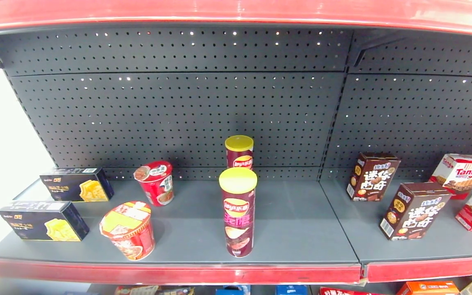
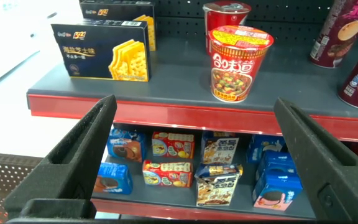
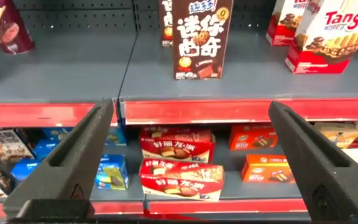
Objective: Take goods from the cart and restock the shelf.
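The grey shelf (image 1: 297, 229) with a red front lip carries two tall chip cans (image 1: 238, 213), two noodle cups (image 1: 128, 230), two dark cracker boxes (image 1: 43, 220) at the left, brown biscuit boxes (image 1: 414, 211) and red-and-white wafer boxes (image 1: 459, 172) at the right. My left gripper (image 2: 194, 109) is open in front of the shelf lip, below the front noodle cup (image 2: 239, 62), with nothing between its fingers. My right gripper (image 3: 191, 109) is open too, in front of the lip below a brown biscuit box (image 3: 201, 37), and holds nothing.
A lower shelf below holds several small snack boxes (image 2: 191, 168) and red and orange boxes (image 3: 179, 162). Bare shelf floor lies between the chip cans and the brown boxes (image 1: 301, 213). A perforated dark back panel (image 1: 178, 114) closes the rear.
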Motion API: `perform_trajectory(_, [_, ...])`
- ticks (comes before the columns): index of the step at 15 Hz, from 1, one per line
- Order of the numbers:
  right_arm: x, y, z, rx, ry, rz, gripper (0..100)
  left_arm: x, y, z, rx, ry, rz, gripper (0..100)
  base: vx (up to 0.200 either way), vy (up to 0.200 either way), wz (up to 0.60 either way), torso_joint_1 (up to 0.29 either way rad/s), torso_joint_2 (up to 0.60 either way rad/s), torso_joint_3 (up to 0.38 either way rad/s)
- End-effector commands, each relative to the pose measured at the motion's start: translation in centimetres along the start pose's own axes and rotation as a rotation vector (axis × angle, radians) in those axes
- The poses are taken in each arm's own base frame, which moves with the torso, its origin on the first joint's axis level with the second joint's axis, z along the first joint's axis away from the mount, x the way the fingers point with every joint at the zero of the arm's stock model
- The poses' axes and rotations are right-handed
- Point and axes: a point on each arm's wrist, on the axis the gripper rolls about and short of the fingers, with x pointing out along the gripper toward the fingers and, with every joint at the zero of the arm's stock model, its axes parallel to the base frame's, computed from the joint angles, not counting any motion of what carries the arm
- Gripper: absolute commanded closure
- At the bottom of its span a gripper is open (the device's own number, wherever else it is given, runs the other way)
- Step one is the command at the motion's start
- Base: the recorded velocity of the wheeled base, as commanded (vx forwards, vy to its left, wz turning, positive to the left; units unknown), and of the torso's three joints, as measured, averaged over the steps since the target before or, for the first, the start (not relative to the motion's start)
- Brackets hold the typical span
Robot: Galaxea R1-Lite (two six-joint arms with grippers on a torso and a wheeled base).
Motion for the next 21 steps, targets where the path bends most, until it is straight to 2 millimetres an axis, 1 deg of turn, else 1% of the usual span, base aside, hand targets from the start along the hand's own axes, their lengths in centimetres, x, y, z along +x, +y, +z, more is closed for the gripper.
perform_trajectory(1, [-0.04,0.0,-0.03,0.0,-0.007,0.0,0,0.01,0.0,-0.02,0.0,0.002,0.001,0,0.0,0.0,0.0,0.0,0.0,0.0])
perform_trajectory(11, [-0.04,0.01,-0.05,-0.004,-0.005,0.004,0,0.0,0.0,0.02,-0.001,0.001,0.001,0,0.0,0.0,0.0,0.0,0.0,0.0])
perform_trajectory(14, [-0.04,0.01,-0.05,-0.004,-0.005,0.004,0,0.0,0.0,0.02,-0.001,0.001,0.002,0,-0.2,0.0,0.0,0.007,0.01,0.001])
perform_trajectory(21, [-0.04,0.01,-0.05,-0.003,-0.005,0.004,0,0.01,0.0,-0.02,0.0,0.002,0.002,0,0.0,0.0,0.0,0.0,0.0,0.0])
